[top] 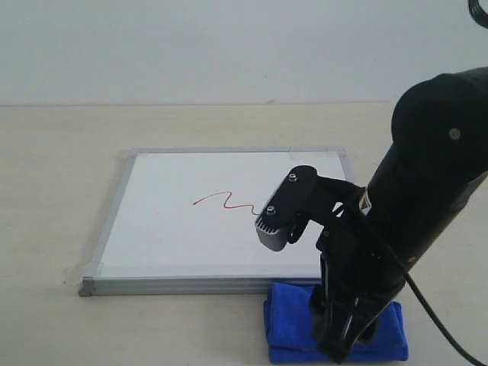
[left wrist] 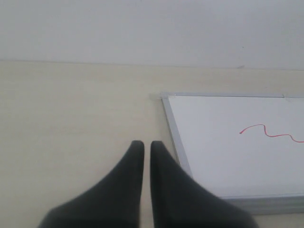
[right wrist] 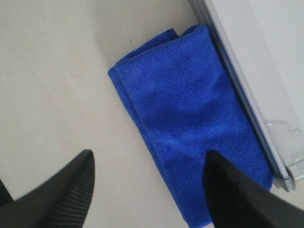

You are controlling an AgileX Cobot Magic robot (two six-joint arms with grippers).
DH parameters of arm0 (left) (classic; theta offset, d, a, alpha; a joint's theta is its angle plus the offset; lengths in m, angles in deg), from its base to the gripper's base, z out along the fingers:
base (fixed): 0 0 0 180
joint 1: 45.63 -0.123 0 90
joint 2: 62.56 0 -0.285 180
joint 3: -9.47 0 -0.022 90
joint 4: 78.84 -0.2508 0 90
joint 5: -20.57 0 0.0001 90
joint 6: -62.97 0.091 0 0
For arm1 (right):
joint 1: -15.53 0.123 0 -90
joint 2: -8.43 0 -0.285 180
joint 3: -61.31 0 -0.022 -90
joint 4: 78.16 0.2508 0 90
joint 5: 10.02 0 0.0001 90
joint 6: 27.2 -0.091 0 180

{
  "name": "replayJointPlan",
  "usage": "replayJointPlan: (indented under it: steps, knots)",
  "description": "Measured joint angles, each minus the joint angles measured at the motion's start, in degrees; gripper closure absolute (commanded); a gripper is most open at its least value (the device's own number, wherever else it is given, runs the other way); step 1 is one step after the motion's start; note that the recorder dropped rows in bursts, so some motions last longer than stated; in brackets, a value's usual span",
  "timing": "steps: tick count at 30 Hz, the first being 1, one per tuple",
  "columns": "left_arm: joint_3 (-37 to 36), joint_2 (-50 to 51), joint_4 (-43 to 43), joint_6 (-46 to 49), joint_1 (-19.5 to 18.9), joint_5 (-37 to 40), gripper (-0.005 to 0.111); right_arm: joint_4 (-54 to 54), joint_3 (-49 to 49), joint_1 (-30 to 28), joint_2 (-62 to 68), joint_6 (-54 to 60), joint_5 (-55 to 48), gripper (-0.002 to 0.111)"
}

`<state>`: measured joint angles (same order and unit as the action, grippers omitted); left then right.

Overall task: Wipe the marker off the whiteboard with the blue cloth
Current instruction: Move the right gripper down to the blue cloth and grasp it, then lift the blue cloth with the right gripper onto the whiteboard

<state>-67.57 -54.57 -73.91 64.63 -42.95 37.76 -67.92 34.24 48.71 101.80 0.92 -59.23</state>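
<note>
The whiteboard [top: 175,229] lies flat on the table, silver-framed, with the red marker squiggle [top: 225,200] near its middle. The folded blue cloth [top: 286,328] rests on the table against the board's near edge. My right gripper [top: 341,335] hangs just above the cloth. In the right wrist view this gripper [right wrist: 149,156] is open: one finger is over the blue cloth [right wrist: 190,104], the other over bare table, and nothing is held. My left gripper [left wrist: 147,145] is shut and empty, beside the whiteboard [left wrist: 223,152] corner, with the marker [left wrist: 270,133] in sight. The exterior view does not show the left gripper.
The beige table [top: 61,191] runs back to a white wall [top: 229,46]. The right arm's wrist camera housing [top: 286,210] hangs over the board's near right part. A black cable [top: 435,313] trails from the right arm. The board's frame [right wrist: 247,80] borders the cloth.
</note>
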Motion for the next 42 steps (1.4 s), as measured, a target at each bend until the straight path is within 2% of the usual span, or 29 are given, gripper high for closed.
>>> replayJointPlan:
  steps: [14, 28, 29, 32, 33, 34, 38, 42]
  knots:
    - [0.0, 0.0, 0.0, 0.0, 0.0, 0.0, 0.102, -7.0, 0.1, 0.0, 6.8, -13.4, 4.2, 0.046]
    - [0.0, 0.0, 0.0, 0.0, 0.0, 0.0, 0.102, -8.0, 0.6, 0.0, 17.0, -15.4, 8.9, 0.047]
    - [0.0, 0.0, 0.0, 0.0, 0.0, 0.0, 0.102, -8.1, 0.8, 0.0, 17.4, -15.4, 8.7, 0.050]
    - [0.0, 0.0, 0.0, 0.0, 0.0, 0.0, 0.102, -8.2, 1.2, 0.0, 17.8, -15.4, 8.3, 0.088]
    - [0.0, 0.0, 0.0, 0.0, 0.0, 0.0, 0.102, -8.2, 1.2, 0.0, 17.8, -15.4, 8.3, 0.103]
    - [0.0, 0.0, 0.0, 0.0, 0.0, 0.0, 0.102, -8.2, 1.3, 0.0, 17.8, -15.4, 8.3, 0.108]
    - [0.0, 0.0, 0.0, 0.0, 0.0, 0.0, 0.102, -8.2, 1.6, 0.0, 17.9, -15.5, 7.5, 0.108]
    - [0.0, 0.0, 0.0, 0.0, 0.0, 0.0, 0.102, -8.2, 4.9, 0.1, 18.9, -15.8, 1.3, 0.108]
